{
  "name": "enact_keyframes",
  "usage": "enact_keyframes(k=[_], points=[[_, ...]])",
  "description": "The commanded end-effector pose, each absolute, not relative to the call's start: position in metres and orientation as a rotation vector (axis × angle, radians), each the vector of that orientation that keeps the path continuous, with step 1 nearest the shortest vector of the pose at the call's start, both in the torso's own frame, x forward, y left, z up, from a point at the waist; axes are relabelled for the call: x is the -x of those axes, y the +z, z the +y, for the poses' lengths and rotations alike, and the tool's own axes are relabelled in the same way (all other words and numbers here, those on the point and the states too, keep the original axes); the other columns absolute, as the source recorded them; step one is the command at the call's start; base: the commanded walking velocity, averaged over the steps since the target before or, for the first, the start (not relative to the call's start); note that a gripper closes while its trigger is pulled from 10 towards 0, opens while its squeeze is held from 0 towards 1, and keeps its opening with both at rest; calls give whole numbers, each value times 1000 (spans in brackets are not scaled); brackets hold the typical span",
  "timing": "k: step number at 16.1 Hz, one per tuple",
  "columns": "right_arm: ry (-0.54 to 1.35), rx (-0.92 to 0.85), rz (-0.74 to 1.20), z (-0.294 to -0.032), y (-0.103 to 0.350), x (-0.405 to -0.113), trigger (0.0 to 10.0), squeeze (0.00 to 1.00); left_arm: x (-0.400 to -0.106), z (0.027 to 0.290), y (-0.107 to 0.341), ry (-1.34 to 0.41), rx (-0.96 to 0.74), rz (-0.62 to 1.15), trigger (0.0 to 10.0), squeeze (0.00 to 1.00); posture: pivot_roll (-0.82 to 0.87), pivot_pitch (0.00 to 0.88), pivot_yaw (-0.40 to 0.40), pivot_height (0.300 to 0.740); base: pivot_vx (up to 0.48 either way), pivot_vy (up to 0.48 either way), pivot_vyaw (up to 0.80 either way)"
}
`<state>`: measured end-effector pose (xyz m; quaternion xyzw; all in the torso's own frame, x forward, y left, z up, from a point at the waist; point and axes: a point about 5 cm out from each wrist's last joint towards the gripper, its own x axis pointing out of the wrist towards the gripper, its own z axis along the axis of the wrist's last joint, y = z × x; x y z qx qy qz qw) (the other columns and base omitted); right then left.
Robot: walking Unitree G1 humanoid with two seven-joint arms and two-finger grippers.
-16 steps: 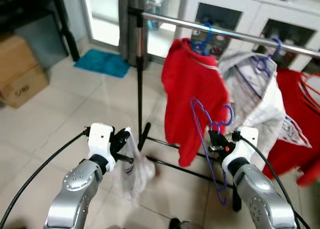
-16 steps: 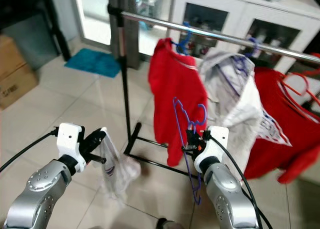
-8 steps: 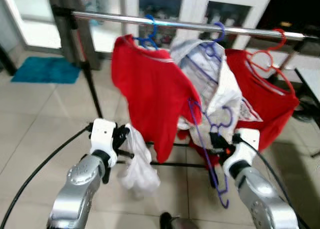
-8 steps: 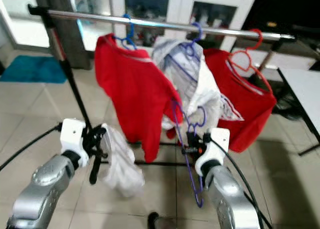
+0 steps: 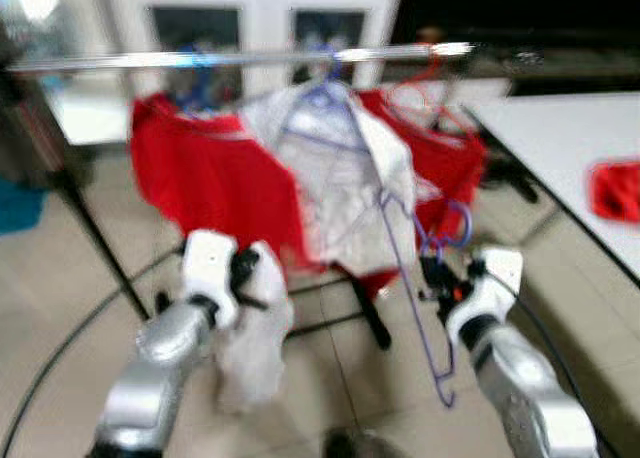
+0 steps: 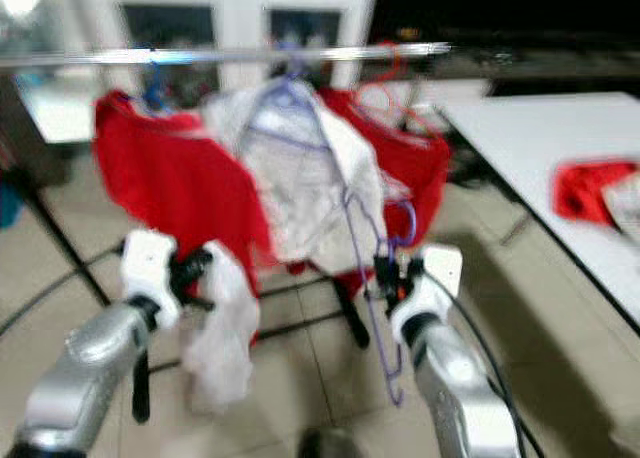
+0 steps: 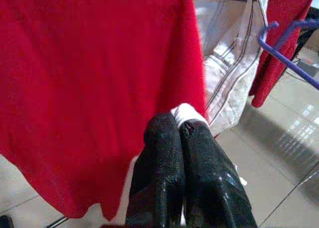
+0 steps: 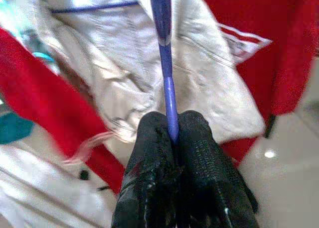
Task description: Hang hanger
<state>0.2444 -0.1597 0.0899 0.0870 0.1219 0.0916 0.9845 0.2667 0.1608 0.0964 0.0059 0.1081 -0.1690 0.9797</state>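
Observation:
My right gripper (image 5: pixel 432 280) is shut on a thin purple hanger (image 5: pixel 404 246), held upright with its hook near the top; in the right wrist view its bar (image 8: pixel 163 49) runs up from between the black fingertips (image 8: pixel 152 133). My left gripper (image 5: pixel 248 276) is shut on a white garment (image 5: pixel 250 343) that hangs down from it; a bit of that cloth (image 7: pixel 188 110) pokes out past the fingers in the left wrist view. Ahead, a silver rail (image 5: pixel 250 58) carries a red shirt (image 5: pixel 200 188), a white shirt (image 5: pixel 345 178) on a purple hanger and another red shirt (image 5: pixel 450 153).
The rack's black upright (image 5: pixel 95 243) slants down on the left, and its black foot (image 5: pixel 372 323) lies on the tiled floor between my arms. A white table (image 5: pixel 560 148) with a red cloth (image 5: pixel 615 190) stands at the right. White cabinets (image 5: pixel 240 18) are behind the rail.
The view has swung to the right and blurred, bringing the white table into sight. Both grippers keep the same holds and the same place in the picture.

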Motion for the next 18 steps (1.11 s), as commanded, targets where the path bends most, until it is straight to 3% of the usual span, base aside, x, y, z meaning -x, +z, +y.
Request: enact_keyframes(k=[1, 5, 9, 14, 18], points=[[141, -145, 250, -171, 90, -244, 10000, 0, -270, 151, 103, -372, -7, 188, 10000, 0, -5, 57, -28, 740, 0, 0, -800], [201, -152, 241, -153, 90, -253, 10000, 0, -258, 161, 106, -332, -6, 177, 10000, 0, 37, 81, -51, 740, 0, 0, -800], [118, -129, 221, -175, 93, -247, 10000, 0, -276, 158, 110, -324, 17, 153, 10000, 0, -9, 55, -12, 740, 0, 0, -800], [194, -119, 223, -153, 91, -257, 10000, 0, -269, 166, 112, -309, 0, 150, 10000, 0, 38, 71, -32, 740, 0, 0, -800], [145, -72, 206, -170, 97, -252, 10000, 0, -273, 159, 106, -333, 6, 158, 10000, 0, -30, 70, -14, 740, 0, 0, -800]])
